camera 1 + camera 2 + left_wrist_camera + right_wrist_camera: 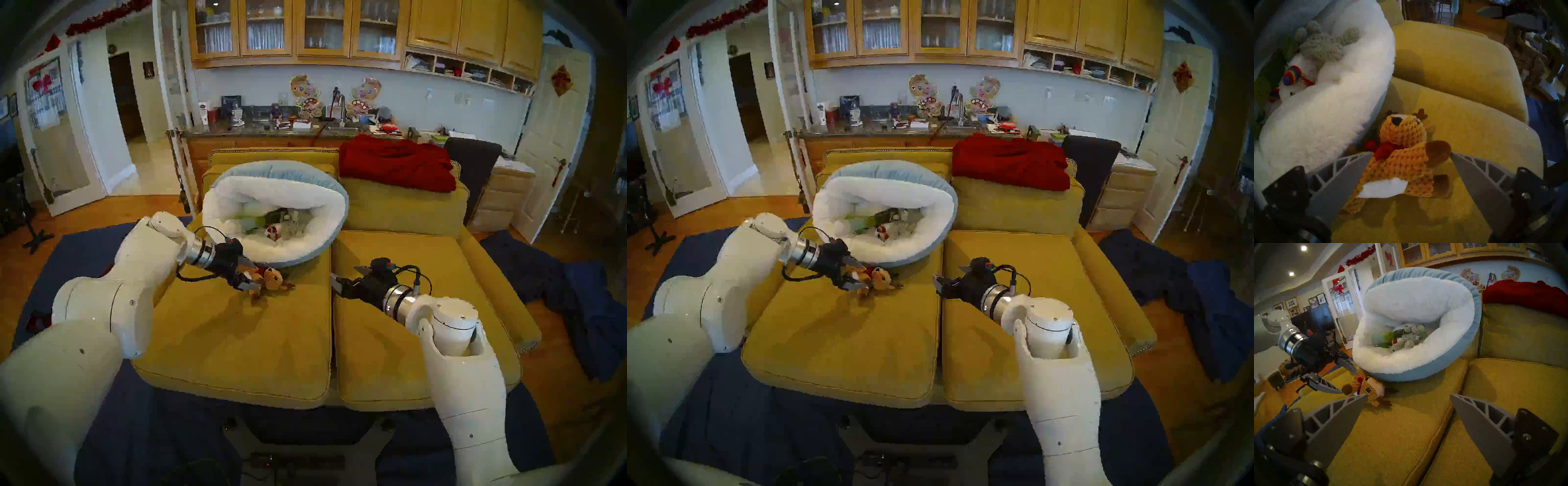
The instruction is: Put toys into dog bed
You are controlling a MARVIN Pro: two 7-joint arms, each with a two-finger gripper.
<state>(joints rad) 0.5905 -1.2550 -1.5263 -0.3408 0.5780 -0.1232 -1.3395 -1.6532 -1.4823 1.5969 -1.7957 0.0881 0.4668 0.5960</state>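
The left gripper (249,276) is seen spread wide on either side of the brown reindeer (269,280), whose body lies between the two fingers (1342,176) without being pinched; whether the fingertips touch the plush cannot be told for certain. The reindeer is found lying on the yellow sofa's (237,339) left seat cushion, just in front of the dog bed (281,261) and outside its rim. Inside the bed, on the white plush lining, four other toys are gathered: a lime-green cactus (1389,336), a white-green leek (251,222), a white fluffy animal with rainbow accents (1293,76) and a grey-beige lumpy plush (1410,338). Further right, the right gripper (344,276) is held above the right seat cushion, spread wide and empty. A red blanket (397,163) is draped over the sofa back behind it.
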